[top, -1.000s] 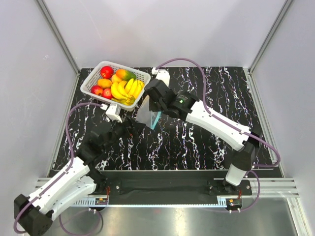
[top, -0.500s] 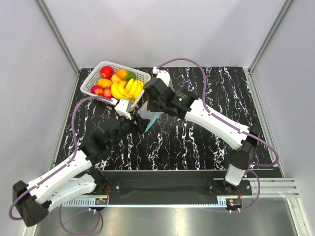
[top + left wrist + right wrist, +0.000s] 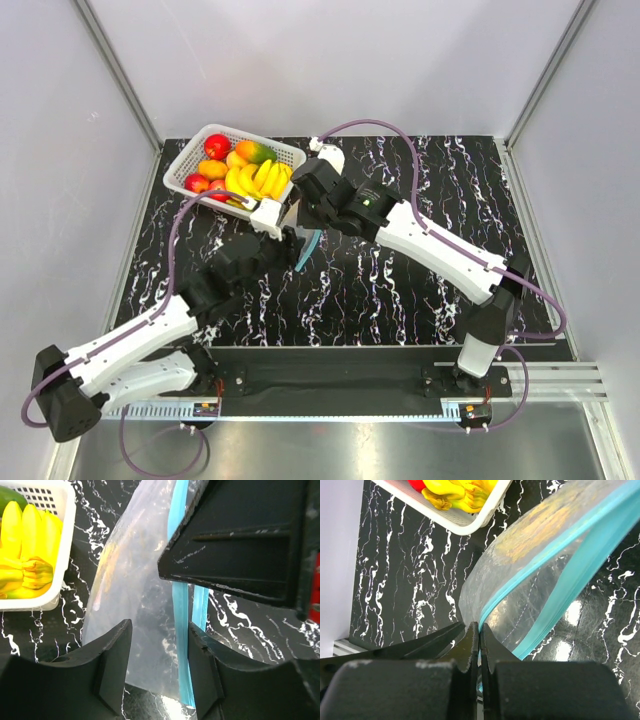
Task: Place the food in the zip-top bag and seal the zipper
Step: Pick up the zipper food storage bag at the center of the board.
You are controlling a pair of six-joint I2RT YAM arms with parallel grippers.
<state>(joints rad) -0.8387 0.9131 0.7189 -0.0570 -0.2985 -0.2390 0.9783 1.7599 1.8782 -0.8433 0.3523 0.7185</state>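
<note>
The zip-top bag hangs clear and crinkly just in front of the white basket. My right gripper is shut on its blue zipper at one mouth edge, and the bag hangs open. My left gripper is open; its jaws straddle the bag's lower edge and the zipper, not pinching. The food is in the basket: bananas, a red apple, a mango and an orange fruit.
The basket stands at the back left of the black marbled table, close to the bag. Its rim and bananas show in the left wrist view. The right gripper's black body hangs right above the left fingers.
My left arm has swung up and to the right, from left of the bag to its edge, and its open jaws now straddle it. The right gripper has held the bag nearly still.
</note>
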